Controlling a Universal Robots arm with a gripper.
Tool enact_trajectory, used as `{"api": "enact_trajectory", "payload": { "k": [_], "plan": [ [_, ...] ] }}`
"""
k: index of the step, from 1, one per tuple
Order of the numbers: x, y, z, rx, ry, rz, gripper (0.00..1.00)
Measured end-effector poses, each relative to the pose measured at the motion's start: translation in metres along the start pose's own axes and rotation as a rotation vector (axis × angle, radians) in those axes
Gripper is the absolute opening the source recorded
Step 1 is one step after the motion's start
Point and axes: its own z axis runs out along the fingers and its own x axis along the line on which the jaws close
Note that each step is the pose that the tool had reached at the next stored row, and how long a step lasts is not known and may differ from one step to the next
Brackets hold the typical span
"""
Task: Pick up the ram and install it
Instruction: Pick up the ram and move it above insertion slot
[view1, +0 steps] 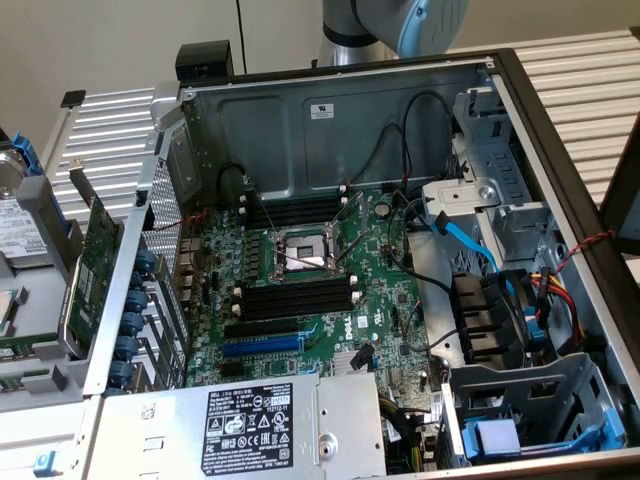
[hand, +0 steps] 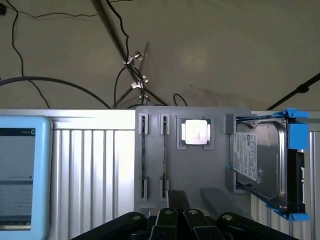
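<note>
**RAM pick not begun: jaws shut, stick in its holder**

Exterior view: An open grey metal computer case (view1: 300, 115) lies on a slatted metal table (view1: 570, 70), w/ the green motherboard (view1: 385, 300) exposed. Black memory slots w/ white end clips (view1: 295, 298) run on both sides of the silver CPU socket (view1: 300, 252). They look empty, so I judge the install isn't done. The grey robot arm w/ blue cap (view1: 400, 22) is beyond the case's far wall, not over the board. A wider green expansion card (view1: 95, 250) stands outside the case at the exterior view's left; it's not the target.

Wrist view: The black gripper (hand: 176, 194) has its fingers pressed together w/ nothing btw them. It hangs at the edge of a flat grey parts holder (hand: 220, 165). The ram (hand: 164, 155), a long thin dark stick, stands on edge in a narrow slot of that holder, near the fingertips but apart from them. A second similar stick (hand: 144, 155) sits in the neighbouring slot. A square silver CPU chip (hand: 195, 133) rests btw the stick slots and a hard drive in a blue frame (hand: 262, 160). A light-blue-edged screen (hand: 20, 170) lies on the table, well apart from the holder.

Step in hand, as I judge it: the approach for the pick, w/ no contact yet. A grasp calls for the jaws parting enough to straddle the stick's thin edge, centred along its length. The lift then has to be straight so the stick clears the slot guides.
</note>
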Motion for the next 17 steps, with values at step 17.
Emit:
{"api": "enact_trajectory", "payload": {
  "k": [17],
  "plan": [
    [0.008, 0.0079, 0.0254, 0.0371, -0.0087, -0.001, 0.11]
  ]
}}
